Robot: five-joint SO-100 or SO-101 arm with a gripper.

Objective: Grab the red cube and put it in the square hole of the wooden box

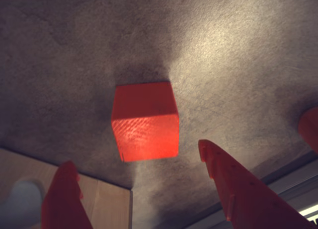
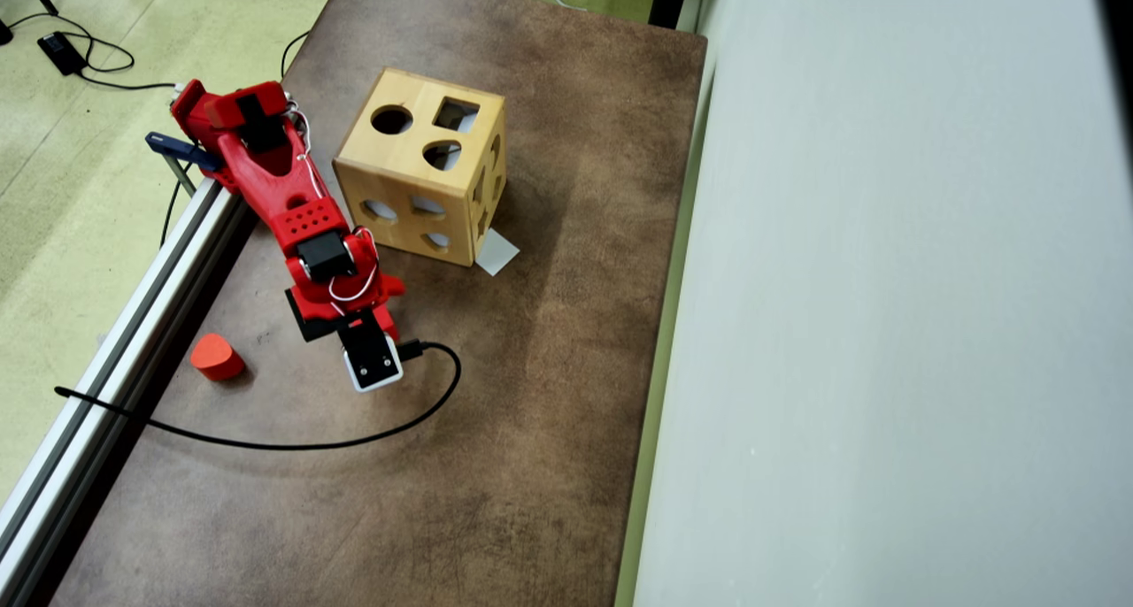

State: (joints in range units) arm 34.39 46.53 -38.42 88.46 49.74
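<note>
1 red cube (image 1: 145, 121), 1 wooden box (image 2: 418, 169) w/ 1 square hole (image 2: 456, 114)

— What's the table (image 2: 549, 368) like from where you stand?
— Brown, mottled top, filling the middle of the overhead view. An aluminium rail (image 2: 106, 359) runs along its left edge.
— And around it?
— Pale green floor (image 2: 80, 173) at upper left, black cables (image 2: 84, 58) trailing there. A plain grey-white wall (image 2: 894, 306) fills the right side.
</note>
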